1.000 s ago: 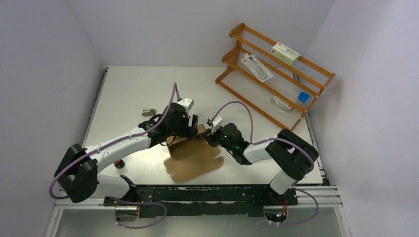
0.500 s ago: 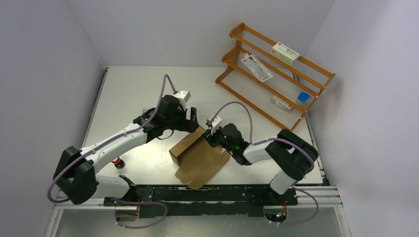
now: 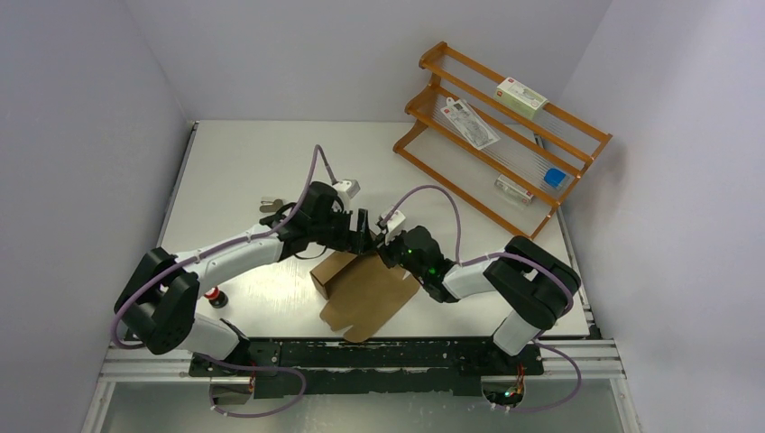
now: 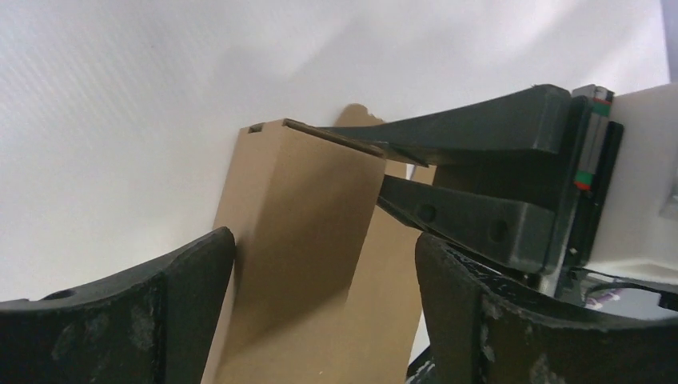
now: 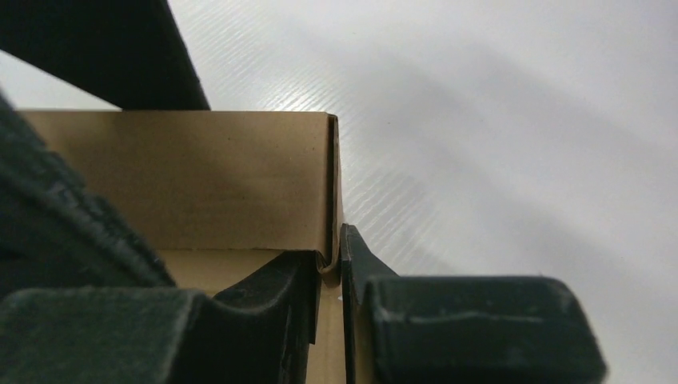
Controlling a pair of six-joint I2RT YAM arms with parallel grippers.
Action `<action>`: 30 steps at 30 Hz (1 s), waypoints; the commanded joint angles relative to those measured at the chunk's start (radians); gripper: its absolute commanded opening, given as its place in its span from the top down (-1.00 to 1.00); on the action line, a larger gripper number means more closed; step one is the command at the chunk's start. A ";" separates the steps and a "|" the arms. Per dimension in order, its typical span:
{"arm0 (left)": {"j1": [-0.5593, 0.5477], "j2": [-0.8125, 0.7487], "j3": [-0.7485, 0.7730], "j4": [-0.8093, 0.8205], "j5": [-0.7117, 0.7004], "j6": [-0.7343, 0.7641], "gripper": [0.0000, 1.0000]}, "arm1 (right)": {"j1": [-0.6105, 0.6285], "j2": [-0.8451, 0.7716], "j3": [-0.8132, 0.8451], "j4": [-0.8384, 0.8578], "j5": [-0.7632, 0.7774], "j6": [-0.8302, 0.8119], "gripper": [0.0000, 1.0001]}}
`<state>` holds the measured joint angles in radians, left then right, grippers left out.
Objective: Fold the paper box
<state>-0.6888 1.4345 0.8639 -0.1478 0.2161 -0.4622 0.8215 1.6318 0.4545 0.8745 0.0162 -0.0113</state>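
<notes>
Pinching down at the corner, the right gripper (image 5: 329, 260) had its two black fingers almost closed on the thin top edge of a raised wall of the plain brown die-cut cardboard paper box (image 5: 176, 172), with only the sheet's thickness between them. The left gripper (image 4: 324, 248) stood spread wide, straddling that same upright section. One finger (image 4: 192, 272) looked to be just touching the cardboard face, and the gripper clamped nothing.

From above, the paper box sat on the white table (image 3: 235, 171), well apart from the orange wooden three-tier rack (image 3: 501, 135), off the rack's near-left side. Both grippers met at the end of the box nearest the rack. The partly raised walls were there too, and the flat flap spread out on the side away from the rack.

Plenty could have gone wrong from here. The right-hand hold was a thin bite at a corner, so any sideways tug could have made the edge slip out or tear. If the left gripper pushed in while the right pulled, the wall could have buckled off its crease instead of folding along it. Nothing pinned the light box to the smooth table, so a shove could have slid it. The two sets of fingers were also crowded close enough to knock together.
</notes>
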 commanded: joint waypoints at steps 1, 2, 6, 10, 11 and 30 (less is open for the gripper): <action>0.005 -0.026 -0.029 0.087 0.093 -0.038 -0.72 | 0.017 0.015 0.021 0.059 0.106 0.034 0.67; 0.005 -0.030 -0.035 0.090 0.098 -0.041 -0.71 | 0.022 0.014 0.022 0.062 0.126 0.039 0.67; 0.005 -0.035 -0.060 0.114 0.123 -0.058 -0.65 | 0.039 0.021 0.031 0.066 0.203 0.052 0.68; 0.005 -0.042 -0.080 0.131 0.148 -0.075 -0.60 | 0.048 0.032 0.027 0.089 0.258 0.080 0.69; 0.005 -0.048 -0.088 0.136 0.147 -0.080 -0.59 | 0.051 0.037 0.028 0.088 0.269 0.085 0.69; 0.001 -0.175 0.016 -0.176 -0.248 -0.007 -0.71 | 0.064 -0.047 -0.020 0.041 0.202 0.160 -0.03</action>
<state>-0.6807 1.3163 0.7933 -0.1787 0.1707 -0.5041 0.8856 1.6524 0.4599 0.9127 0.2176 0.1135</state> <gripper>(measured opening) 0.855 0.453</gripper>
